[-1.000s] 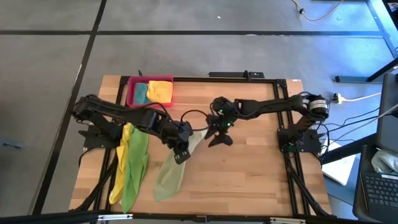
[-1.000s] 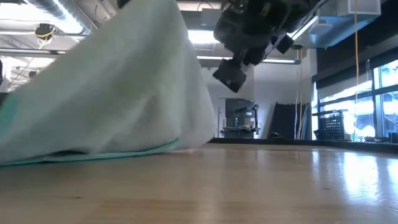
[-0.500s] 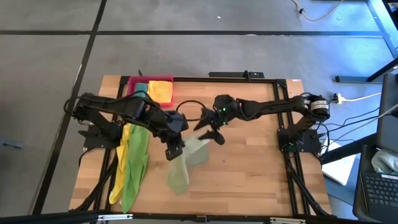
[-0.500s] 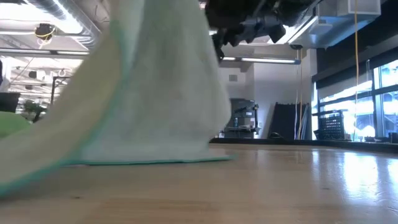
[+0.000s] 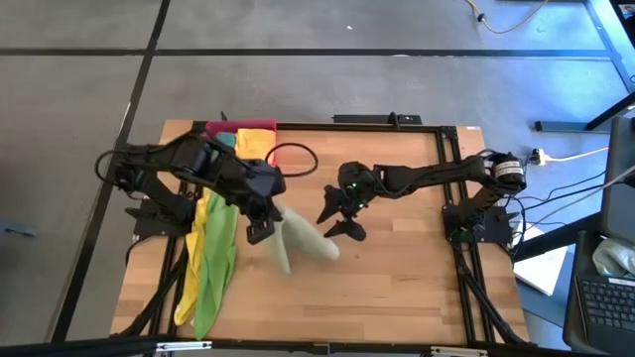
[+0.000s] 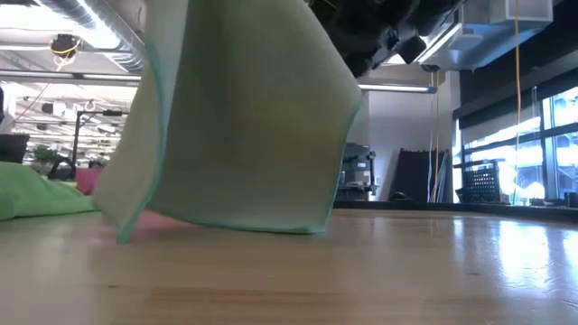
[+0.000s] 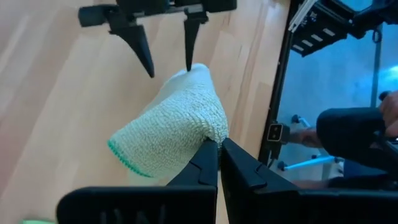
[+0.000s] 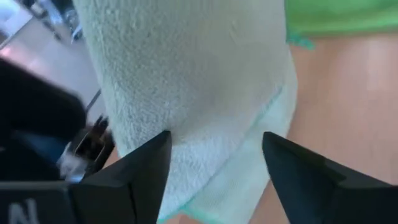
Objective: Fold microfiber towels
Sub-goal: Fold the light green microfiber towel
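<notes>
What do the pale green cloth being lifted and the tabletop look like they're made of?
Pale green cloth: soft, nubby looped fabric, probably microfiber, matte, with a teal stitched edge. Tabletop: light wood planks with visible grain and a slight sheen.

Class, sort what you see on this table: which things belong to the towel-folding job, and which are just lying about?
Belong to the job:
pale towel, pinched in the shut left claw
open right claw beside it
yellow towel and green towel on the table's left
towels in the tray

Lying about:
pink tray
cable
</notes>
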Motion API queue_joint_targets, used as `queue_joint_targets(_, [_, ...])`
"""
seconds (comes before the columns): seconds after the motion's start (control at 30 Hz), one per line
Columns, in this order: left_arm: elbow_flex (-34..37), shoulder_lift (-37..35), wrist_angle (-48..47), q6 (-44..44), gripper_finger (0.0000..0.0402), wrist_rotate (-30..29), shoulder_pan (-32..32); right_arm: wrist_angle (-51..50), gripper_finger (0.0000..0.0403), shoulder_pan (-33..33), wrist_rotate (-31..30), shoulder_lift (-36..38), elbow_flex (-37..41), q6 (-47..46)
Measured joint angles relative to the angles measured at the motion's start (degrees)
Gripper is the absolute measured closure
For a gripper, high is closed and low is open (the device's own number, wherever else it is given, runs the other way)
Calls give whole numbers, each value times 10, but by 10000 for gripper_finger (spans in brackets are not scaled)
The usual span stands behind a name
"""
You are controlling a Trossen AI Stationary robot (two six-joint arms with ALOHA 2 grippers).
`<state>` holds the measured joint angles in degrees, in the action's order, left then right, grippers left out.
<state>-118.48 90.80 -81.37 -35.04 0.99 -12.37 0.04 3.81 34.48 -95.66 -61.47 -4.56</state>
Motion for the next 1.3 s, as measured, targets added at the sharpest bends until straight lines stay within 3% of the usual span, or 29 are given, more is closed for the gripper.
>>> queue_joint_targets(0.13, [-12,0,-4,26,401,-1,16,115,149,0,-36,-6,0,-79])
queue_joint_targets(0.27, [-14,0,-9,41,401,-1,40,246,149,1,-92,-13,0,-219])
queue_joint_targets(0.37, [-14,0,-10,59,401,-1,53,305,149,1,-63,-14,-2,-304])
queue_joint_targets(0.5, [-13,-4,-11,98,401,0,70,303,149,0,29,-16,-20,-367])
queue_joint_targets(0.7, [-13,-10,-27,134,401,-2,99,287,149,2,59,-16,-39,-393])
queue_joint_targets(0.97, [-13,-29,-86,146,401,-25,113,289,153,13,154,-16,-57,-461])
queue_joint_targets(1.1, [-13,-40,-86,146,401,-34,112,288,170,19,159,-16,-63,-454])
queue_joint_targets(1.3, [-13,-52,-77,158,401,-19,106,248,195,46,98,-16,-64,-346])
